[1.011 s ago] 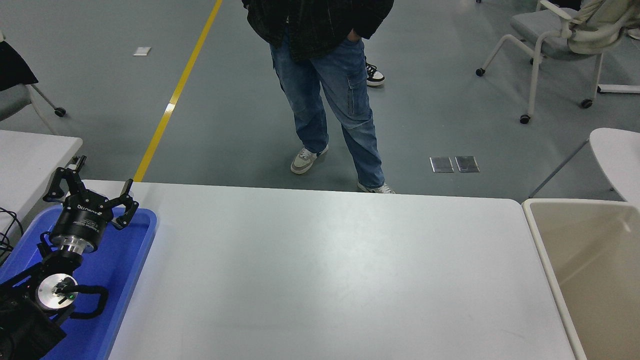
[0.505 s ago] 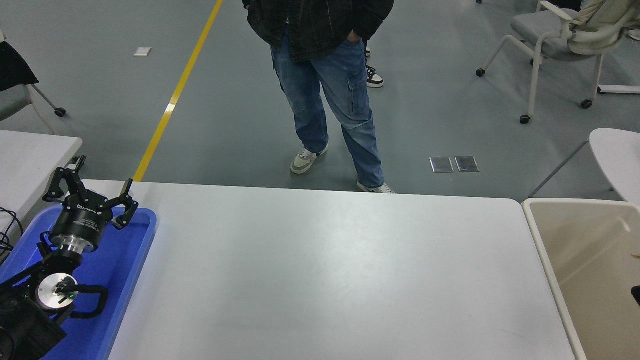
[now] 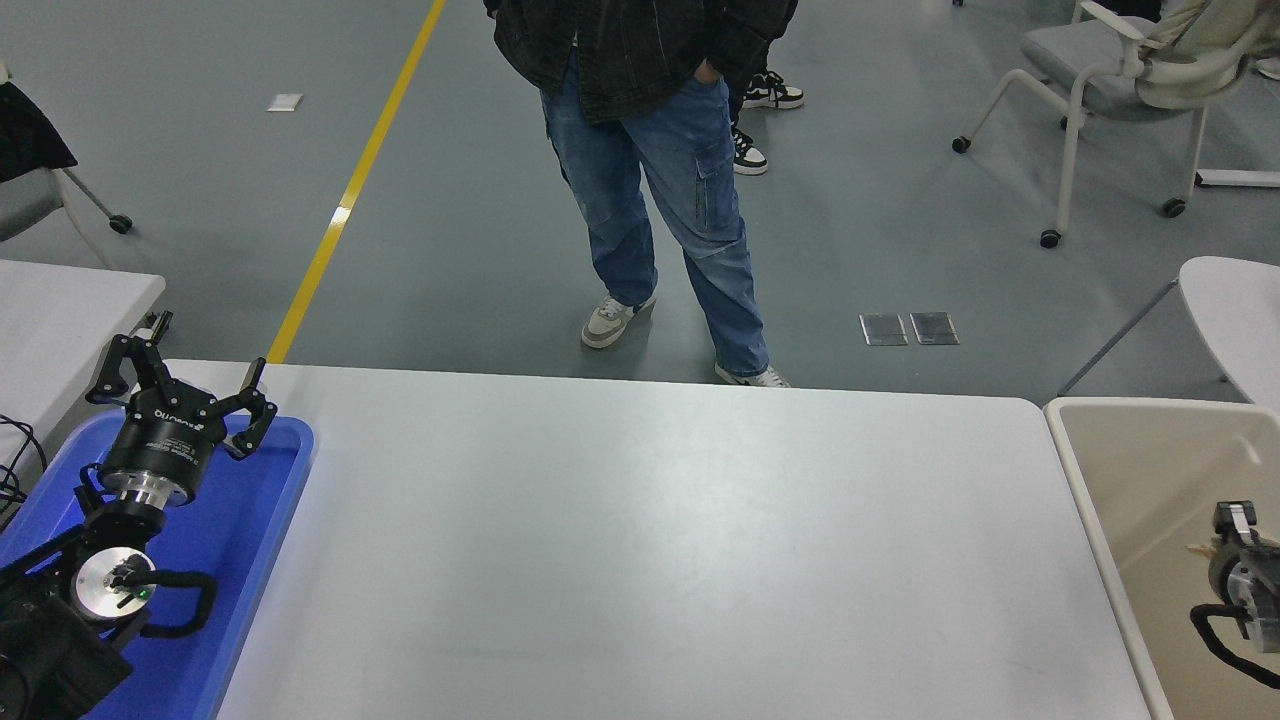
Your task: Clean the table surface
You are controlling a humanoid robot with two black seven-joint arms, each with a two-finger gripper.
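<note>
The table surface [image 3: 660, 540] is a large white matte top with rounded corners and fills the middle of the head view; nothing lies on its white top. My left gripper [image 3: 182, 385] is open and empty, parked at the lower left above a blue tray [image 3: 265, 500]. Part of my right arm [image 3: 1240, 580] shows at the right edge over a beige bin [image 3: 1100, 500]; its gripper is in view.
The blue tray lies on the table's left end. The beige bin stands against the table's right end. A person in jeans [image 3: 680, 200] stands at the far side. A smaller white table [image 3: 60, 310] is at the left, a round tabletop [image 3: 1235, 310] and a chair [image 3: 1110, 70] at the right.
My right arm has come into view from the right edge, over the beige bin. A second shoe has appeared behind the person. The left arm has not moved.
</note>
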